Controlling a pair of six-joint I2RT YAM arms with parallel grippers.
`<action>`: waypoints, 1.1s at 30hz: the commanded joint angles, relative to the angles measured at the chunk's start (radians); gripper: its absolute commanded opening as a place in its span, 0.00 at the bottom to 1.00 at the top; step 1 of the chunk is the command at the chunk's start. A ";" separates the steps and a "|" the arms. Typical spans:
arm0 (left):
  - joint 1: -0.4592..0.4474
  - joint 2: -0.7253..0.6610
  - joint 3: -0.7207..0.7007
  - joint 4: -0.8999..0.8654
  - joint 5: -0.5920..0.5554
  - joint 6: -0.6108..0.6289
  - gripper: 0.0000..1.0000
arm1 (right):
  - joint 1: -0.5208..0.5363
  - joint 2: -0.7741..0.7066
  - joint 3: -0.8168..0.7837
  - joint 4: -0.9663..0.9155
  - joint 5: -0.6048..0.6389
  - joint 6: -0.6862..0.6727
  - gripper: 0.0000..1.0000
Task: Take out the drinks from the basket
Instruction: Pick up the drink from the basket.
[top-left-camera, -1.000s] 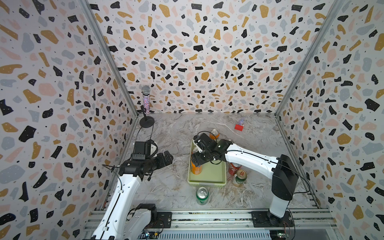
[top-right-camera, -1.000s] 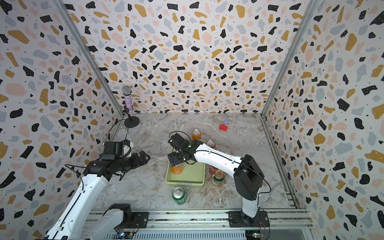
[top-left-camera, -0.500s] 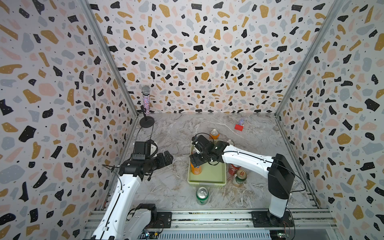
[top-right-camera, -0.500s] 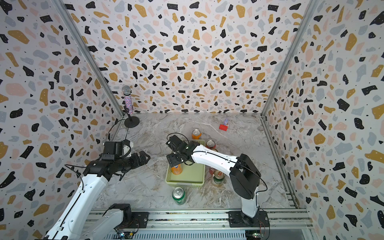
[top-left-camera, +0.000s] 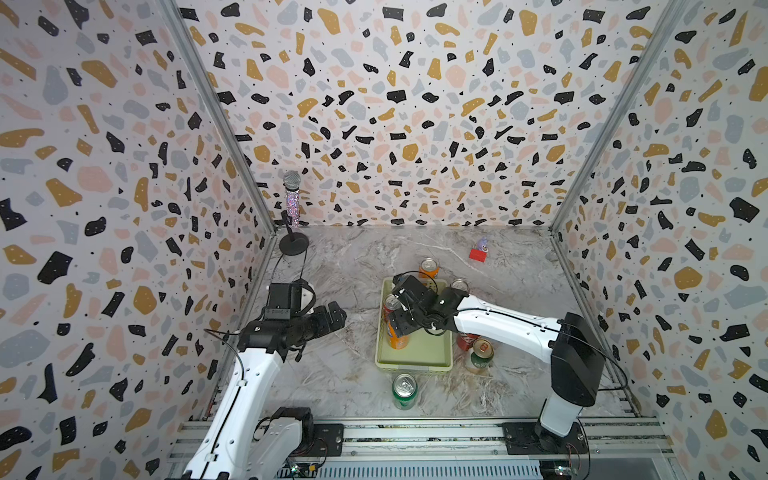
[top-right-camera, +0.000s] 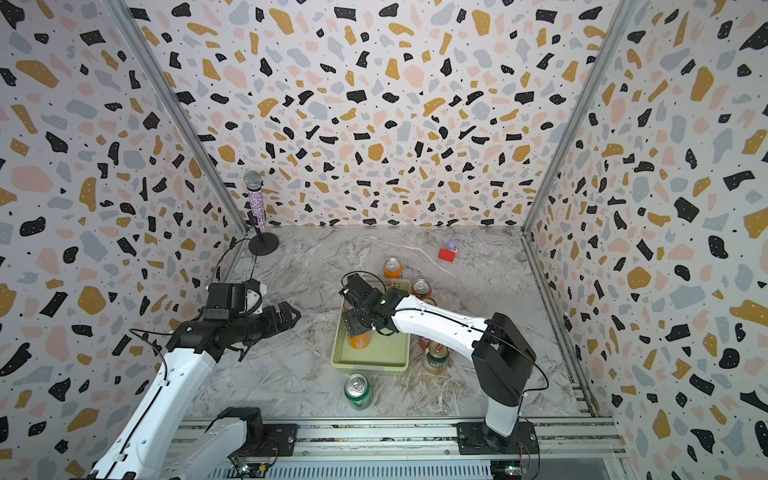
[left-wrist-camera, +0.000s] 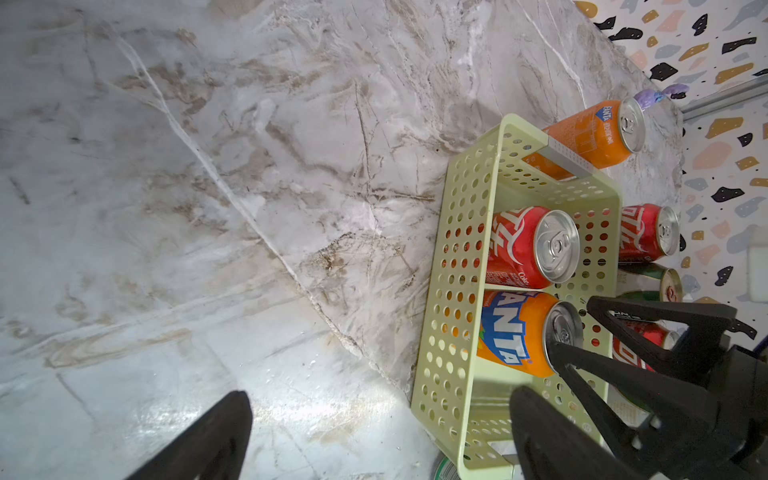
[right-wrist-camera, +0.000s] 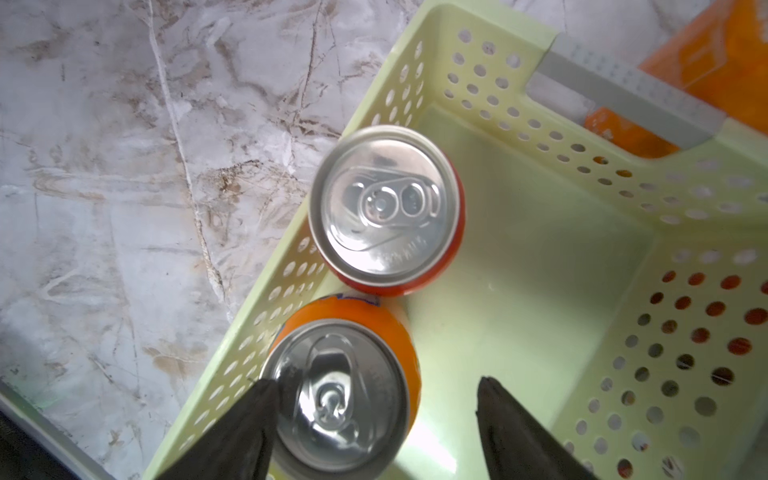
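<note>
So the right gripper hangs over the basket with its fingers apart, straddling the orange can. It's not clamped on it as far as I can see. One finger sits right at the can's rim on the wall side, and the other has bare basket floor between it and the can. That makes sense, since the can is tucked against that wall and there's barely any room there. A red can stands right up against it just past the fingertips, so I'd guess a straight-up lift avoids knocking it. The left gripper waits well off to the side, fingers spread and holding nothing. The green can is already out on the table.
</note>
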 joint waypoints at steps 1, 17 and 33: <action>0.005 -0.006 0.000 0.026 0.006 -0.002 1.00 | -0.006 -0.044 -0.016 -0.073 0.033 -0.004 0.79; 0.005 -0.009 0.000 0.027 0.003 -0.001 1.00 | 0.005 -0.034 0.019 0.003 -0.096 0.018 0.82; 0.005 -0.003 0.000 0.026 -0.004 -0.001 1.00 | 0.021 0.084 -0.001 0.059 -0.019 0.030 0.80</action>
